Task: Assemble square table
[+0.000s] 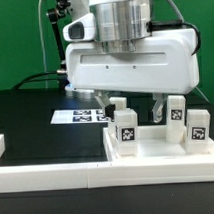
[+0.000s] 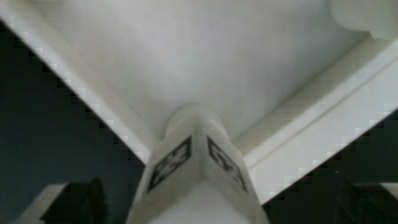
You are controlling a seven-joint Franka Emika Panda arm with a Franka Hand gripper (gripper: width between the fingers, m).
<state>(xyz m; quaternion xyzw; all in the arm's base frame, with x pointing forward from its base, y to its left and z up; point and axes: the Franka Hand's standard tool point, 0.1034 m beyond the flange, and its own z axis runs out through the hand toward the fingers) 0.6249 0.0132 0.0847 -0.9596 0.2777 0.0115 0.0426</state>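
The square table's white slab [image 1: 157,153] lies at the front right of the black surface. Four white tagged legs show on or at it: two [image 1: 124,132] at its left end, and two [image 1: 176,115] [image 1: 199,130] to the exterior view's right. My gripper [image 1: 128,109] hangs over one of the left legs, open, with one dark finger [image 1: 155,111] beside it. In the wrist view that leg [image 2: 196,165] stands between my fingers [image 2: 71,203] at a corner of the slab [image 2: 231,60], with dark gaps on both sides. My gripper [image 2: 205,208] is not touching it.
The marker board [image 1: 80,116] lies flat on the black surface behind the slab, to the exterior view's left. A long white rail [image 1: 57,177] runs along the front edge. A small white block [image 1: 0,147] sits at the far left.
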